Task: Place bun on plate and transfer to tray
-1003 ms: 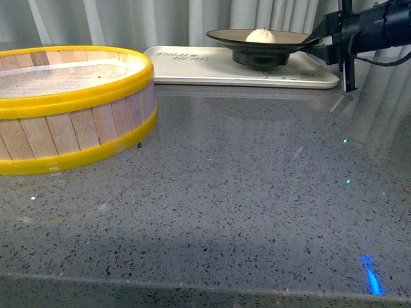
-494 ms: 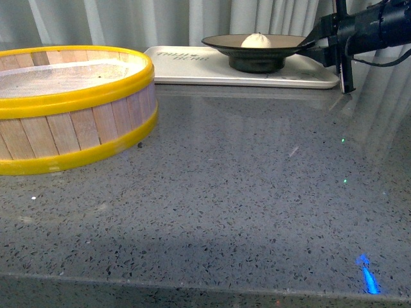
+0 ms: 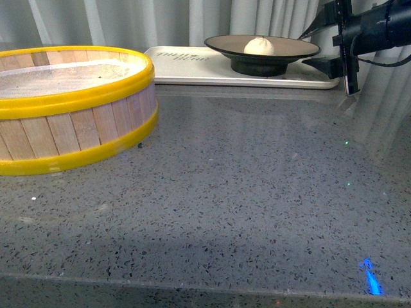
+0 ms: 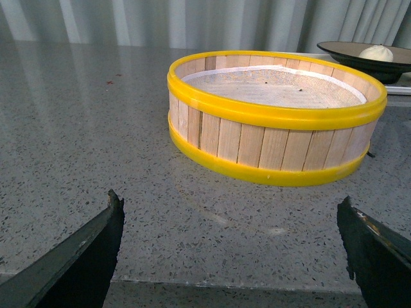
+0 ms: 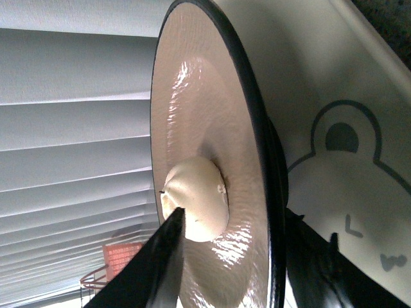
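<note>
Released since a half-second back: right gripper (image 3: 319, 46), fingers now apart astride the rim. Plate (image 3: 282, 49), bun (image 3: 259, 45) centred, rests on tray (image 3: 192, 69), counter's 1 o'clock. Left gripper (image 4: 231, 247) spread, idle.

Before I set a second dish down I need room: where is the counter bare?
The grey counter is bare in front of the steamer basket and across to the right edge, up to the tray. The tray's left end is free. Its right end is crowded: the plate with the bun, the open right gripper astride its rim.
</note>
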You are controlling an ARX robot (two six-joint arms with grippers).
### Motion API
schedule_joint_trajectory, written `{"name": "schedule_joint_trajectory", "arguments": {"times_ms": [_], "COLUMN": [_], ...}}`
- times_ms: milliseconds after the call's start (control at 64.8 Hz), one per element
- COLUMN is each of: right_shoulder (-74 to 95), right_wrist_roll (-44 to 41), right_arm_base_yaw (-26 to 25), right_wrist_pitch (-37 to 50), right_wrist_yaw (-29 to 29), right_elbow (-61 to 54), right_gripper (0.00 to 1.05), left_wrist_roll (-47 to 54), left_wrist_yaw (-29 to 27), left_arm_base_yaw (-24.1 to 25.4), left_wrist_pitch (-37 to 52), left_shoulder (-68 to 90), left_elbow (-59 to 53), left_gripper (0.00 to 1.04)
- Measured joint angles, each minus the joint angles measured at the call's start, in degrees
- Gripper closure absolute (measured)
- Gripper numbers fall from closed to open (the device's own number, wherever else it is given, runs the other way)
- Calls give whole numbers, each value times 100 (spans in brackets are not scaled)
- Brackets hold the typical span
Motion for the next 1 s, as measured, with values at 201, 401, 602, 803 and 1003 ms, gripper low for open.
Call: {"name": "schedule_joint_trajectory", "arguments": {"times_ms": [201,401,602,803,1003], "right_shoulder": [-278,-343,-581,-1294,-2688], "right_wrist_roll": [24,24,24,-101,-1084], "right_arm_base_yaw": [4,15,9,-50,-367], "right_wrist_pitch": [114,120,308,780,1226], "right_wrist_yaw": [42,127,173,317,1318], "right_elbow": [-345,-476,-817,-1788,-3453], "right_gripper": [27,9,8,8,8], "left_wrist_roll": [0,0,0,0,0], "left_wrist_yaw": [0,0,0,0,0], "left_arm_base_yaw": [0,0,0,0,0], "left_wrist_pitch": [0,0,0,0,0], "left_shoulder": [0,0,0,0,0], "left_elbow": [0,0,0,0,0], "left_gripper": [7,7,7,7,7]}}
